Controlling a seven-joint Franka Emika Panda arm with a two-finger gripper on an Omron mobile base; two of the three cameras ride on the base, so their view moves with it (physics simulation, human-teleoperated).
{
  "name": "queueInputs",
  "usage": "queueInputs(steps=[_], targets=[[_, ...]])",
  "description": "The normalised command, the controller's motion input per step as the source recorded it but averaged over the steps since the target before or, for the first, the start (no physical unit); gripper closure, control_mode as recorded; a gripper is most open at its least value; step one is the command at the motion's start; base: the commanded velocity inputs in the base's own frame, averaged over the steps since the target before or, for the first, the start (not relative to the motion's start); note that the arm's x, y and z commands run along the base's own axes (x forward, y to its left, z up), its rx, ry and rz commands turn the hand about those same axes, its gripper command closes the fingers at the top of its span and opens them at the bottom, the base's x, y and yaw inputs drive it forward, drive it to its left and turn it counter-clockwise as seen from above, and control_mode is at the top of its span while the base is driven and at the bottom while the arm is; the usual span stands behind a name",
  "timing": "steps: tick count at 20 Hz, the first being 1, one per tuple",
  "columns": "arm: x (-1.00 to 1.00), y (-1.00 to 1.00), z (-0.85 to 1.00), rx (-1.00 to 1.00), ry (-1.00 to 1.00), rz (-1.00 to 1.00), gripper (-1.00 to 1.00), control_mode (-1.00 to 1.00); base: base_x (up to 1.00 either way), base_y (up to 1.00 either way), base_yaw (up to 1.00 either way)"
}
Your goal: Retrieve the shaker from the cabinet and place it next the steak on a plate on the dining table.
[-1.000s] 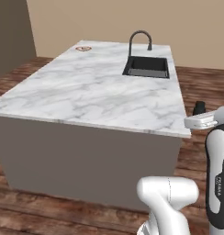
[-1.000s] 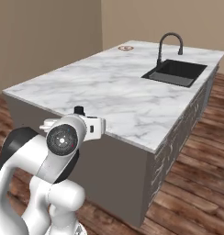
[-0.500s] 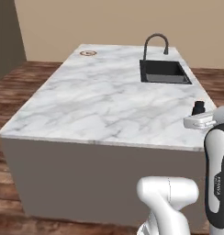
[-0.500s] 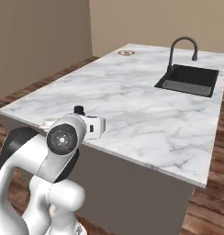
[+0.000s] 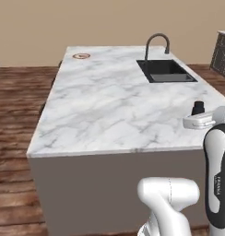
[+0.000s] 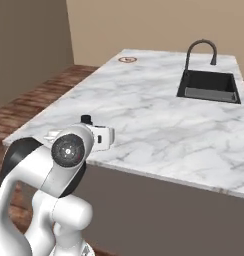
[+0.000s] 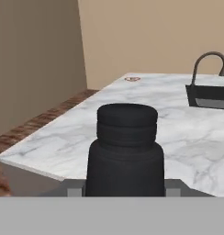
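A small black shaker (image 7: 126,151) stands upright between my gripper's (image 7: 126,186) fingers, which are shut on it. Its top pokes up over the white hand (image 5: 198,108), level with the near edge of the dining table (image 5: 109,106). From the right it sits above the hand (image 6: 86,119), seen against the marble (image 6: 159,115). A small round plate (image 5: 81,56) with a red-orange rim lies at the far left corner of the marble (image 6: 127,59) (image 7: 132,79). The steak on it is too small to make out. The cabinet is partly in view.
A black inset sink (image 5: 166,70) with a dark curved faucet (image 5: 156,44) sits at the far right of the island (image 6: 209,86). Wooden floor runs along the left side (image 5: 17,101). Dark drawer fronts (image 5: 222,51) stand far right. A brown wall (image 7: 36,55) rises on the left.
The whole picture has shifted: the base has moved, and the island now faces me more squarely and nearer. The arm has kept its pose with the shaker in the gripper.
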Motion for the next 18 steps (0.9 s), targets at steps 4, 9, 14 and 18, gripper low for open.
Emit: queueInputs(steps=[4, 9, 14, 18], targets=[[0.00, 0.00, 0.00, 0.00, 0.00, 0.00, 1.00, 1.00, 0.00, 1.00, -0.48], [0.00, 0.00, 0.00, 0.00, 0.00, 0.00, 1.00, 1.00, -0.03, 1.00, -0.46], [0.00, 0.00, 0.00, 0.00, 0.00, 0.00, 1.00, 1.00, -0.28, 1.00, -0.42], [0.00, 0.00, 0.00, 0.00, 0.00, 0.00, 1.00, 1.00, -0.30, 1.00, -0.39]])
